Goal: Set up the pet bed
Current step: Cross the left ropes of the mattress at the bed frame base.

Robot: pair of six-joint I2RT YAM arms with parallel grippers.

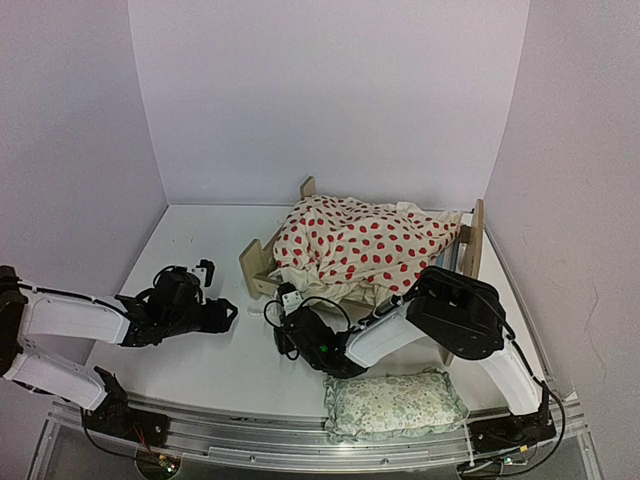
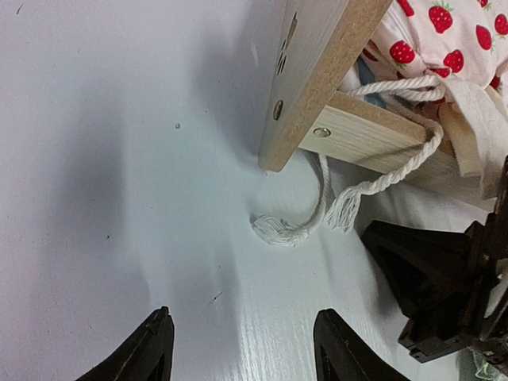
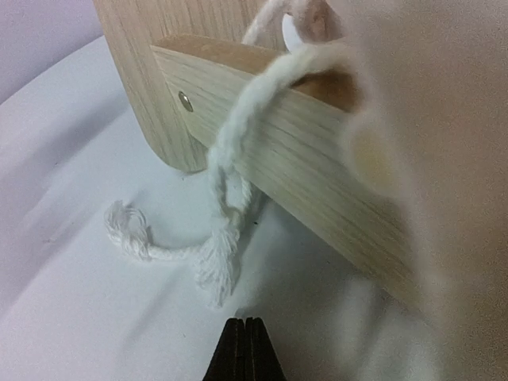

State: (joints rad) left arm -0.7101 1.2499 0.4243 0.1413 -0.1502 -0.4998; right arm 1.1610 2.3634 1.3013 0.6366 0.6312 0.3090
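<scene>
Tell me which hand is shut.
The right hand, fingers pressed together near the pet bed; the left hand shows a clear gap between its fingers.

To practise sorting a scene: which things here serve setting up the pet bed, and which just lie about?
Job: pet bed; red-dotted cushion heaped on it; white cord.
Lying about: green floral pillow, untouched at the near edge.

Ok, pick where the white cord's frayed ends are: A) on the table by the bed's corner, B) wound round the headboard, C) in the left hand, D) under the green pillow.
A: the cord hangs off the rail of the pet bed, its ends resting on the table; the left hand is open, empty.
</scene>
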